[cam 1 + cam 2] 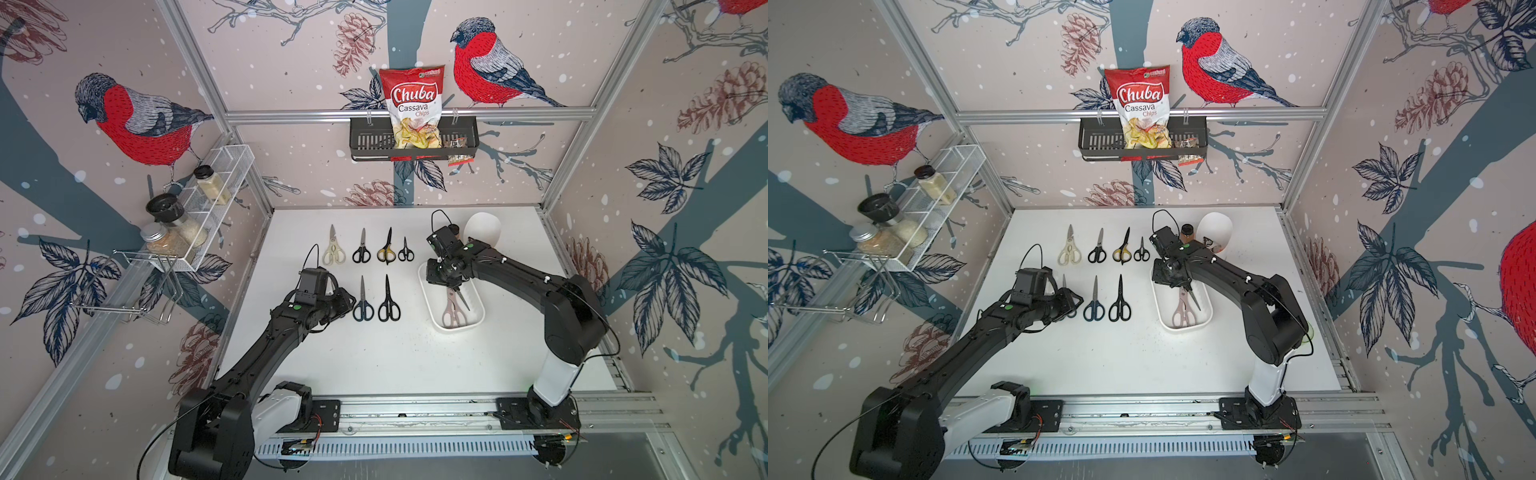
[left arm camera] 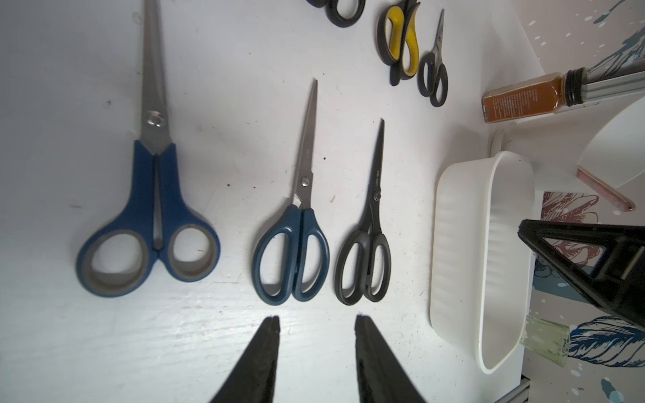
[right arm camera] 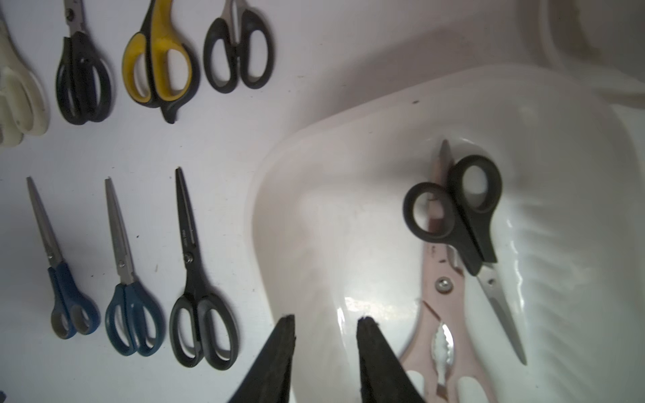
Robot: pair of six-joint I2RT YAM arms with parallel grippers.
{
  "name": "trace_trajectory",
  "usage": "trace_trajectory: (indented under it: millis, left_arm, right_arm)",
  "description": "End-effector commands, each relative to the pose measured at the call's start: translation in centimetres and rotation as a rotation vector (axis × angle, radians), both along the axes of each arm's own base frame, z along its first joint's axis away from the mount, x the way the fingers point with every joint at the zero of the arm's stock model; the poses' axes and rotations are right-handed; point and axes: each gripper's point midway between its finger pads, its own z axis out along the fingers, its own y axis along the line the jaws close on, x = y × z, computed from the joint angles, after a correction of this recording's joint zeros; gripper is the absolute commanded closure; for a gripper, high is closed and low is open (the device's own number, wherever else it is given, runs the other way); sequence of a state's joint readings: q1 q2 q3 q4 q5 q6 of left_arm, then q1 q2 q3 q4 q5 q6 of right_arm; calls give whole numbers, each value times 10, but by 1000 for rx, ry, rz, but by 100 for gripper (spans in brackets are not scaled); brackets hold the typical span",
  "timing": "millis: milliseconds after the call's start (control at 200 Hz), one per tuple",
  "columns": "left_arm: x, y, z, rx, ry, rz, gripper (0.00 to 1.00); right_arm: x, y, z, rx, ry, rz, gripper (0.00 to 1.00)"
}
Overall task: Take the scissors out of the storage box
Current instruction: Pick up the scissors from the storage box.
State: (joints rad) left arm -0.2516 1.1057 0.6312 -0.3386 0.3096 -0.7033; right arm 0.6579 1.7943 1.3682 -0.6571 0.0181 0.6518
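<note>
Where right hand (image 3: 325,318) overhangs storage box (image 1: 458,328) | black scissors (image 1: 464,301) half hidden

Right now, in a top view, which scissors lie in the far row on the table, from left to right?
cream scissors → black scissors → black-and-yellow scissors → small black scissors

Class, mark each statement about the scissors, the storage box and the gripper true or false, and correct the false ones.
1. Two pairs of scissors lie in the storage box. True.
2. The black-handled pair lies under the pinkish-beige pair. False: it lies on top.
3. The right gripper grips scissors. False: its jaws stand open and empty above the box.
4. The black-and-yellow pair lies on the table. True.
5. The chips bag lies on the table. False: it stands in the black wall basket.
</note>
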Motion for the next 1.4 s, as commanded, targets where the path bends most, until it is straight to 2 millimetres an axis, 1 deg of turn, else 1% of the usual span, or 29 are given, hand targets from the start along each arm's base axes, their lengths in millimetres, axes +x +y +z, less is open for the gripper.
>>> trace_trajectory:
  millis: [0, 135, 205, 435, 605, 800, 985, 1191, 1396]
  left_arm:
    - [11, -7, 8, 2, -32, 12, 59]
    - [14, -10, 11, 1, -34, 20, 59]
    - [15, -11, 12, 3, -33, 24, 59]
    - [11, -11, 11, 9, -17, 29, 59]
    - [6, -8, 11, 5, -16, 48, 59]
    - [0, -5, 7, 8, -7, 60, 59]
    - [-3, -3, 8, 7, -10, 72, 59]
    - [-5, -2, 7, 8, -9, 74, 59]
    - [-5, -1, 9, 8, -15, 78, 59]
  right_arm:
    - [9, -21, -4, -50, -13, 19, 65]
    - [21, -38, -14, -96, -15, 3, 65]
    - [26, -41, -21, -116, -12, 7, 66]
    - [35, -30, -35, -102, 3, 34, 66]
    - [39, -31, -46, -115, 13, 33, 67]
    - [41, -27, -56, -111, 24, 43, 68]
    - [41, -25, -59, -103, 33, 42, 70]
    - [40, -28, -63, -118, 39, 33, 77]
    - [40, -29, -64, -126, 39, 23, 81]
